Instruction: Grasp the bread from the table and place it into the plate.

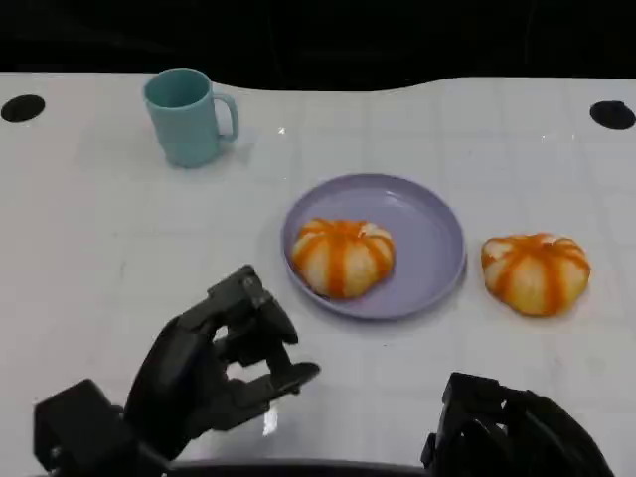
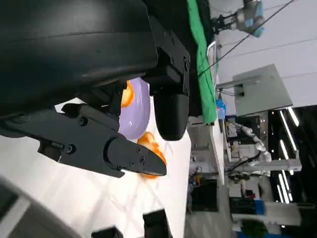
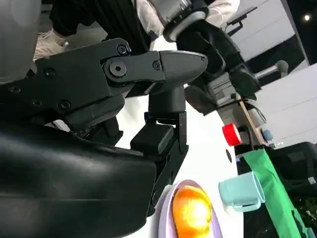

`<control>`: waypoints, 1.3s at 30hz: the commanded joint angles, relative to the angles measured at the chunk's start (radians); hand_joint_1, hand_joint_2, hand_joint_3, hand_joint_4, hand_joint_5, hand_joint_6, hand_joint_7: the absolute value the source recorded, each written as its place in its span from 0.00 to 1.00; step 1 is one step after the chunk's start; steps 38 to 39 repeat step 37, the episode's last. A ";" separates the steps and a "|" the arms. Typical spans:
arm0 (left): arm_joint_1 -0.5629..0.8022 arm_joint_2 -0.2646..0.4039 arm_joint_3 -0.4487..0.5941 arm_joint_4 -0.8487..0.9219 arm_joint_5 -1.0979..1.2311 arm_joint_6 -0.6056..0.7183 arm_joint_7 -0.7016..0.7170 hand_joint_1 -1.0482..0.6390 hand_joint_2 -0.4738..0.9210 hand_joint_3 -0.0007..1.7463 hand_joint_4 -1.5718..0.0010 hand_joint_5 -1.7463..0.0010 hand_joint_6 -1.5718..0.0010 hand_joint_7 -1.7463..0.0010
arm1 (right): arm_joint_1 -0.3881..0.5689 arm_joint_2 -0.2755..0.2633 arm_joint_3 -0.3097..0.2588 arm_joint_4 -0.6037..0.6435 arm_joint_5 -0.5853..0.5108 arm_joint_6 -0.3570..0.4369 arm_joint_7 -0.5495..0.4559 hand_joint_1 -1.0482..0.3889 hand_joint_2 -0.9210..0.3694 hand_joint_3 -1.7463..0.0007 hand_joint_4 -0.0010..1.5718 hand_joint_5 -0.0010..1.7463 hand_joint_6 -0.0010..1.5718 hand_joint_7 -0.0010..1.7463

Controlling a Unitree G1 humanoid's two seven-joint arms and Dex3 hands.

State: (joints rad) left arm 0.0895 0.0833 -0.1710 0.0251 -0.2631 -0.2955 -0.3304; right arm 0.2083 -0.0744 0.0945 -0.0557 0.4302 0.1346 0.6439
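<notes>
One orange-striped round bread bun (image 1: 343, 257) on lilac round plate (image 1: 430, 235), second orange-striped bun (image 1: 536, 272) on white table (image 1: 119, 238) just right of plate
Left hand (image 1: 214, 363) empty, fingers apart, near table edge; right hand (image 1: 512, 429) low, state indiscernible; teal mug (image 1: 188, 116) far left

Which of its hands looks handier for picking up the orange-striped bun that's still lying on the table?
The right hand, probably. The orange-striped round bun lies right of the lilac plate, above that hand. The empty left hand would have to cross the plate.
</notes>
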 commanded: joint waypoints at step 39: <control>0.103 -0.050 0.079 0.026 -0.119 0.133 -0.209 0.46 0.77 0.34 0.56 0.00 0.68 0.00 | -0.010 -0.021 -0.059 0.039 0.014 -0.028 0.033 0.25 0.00 0.84 0.55 0.91 0.49 0.76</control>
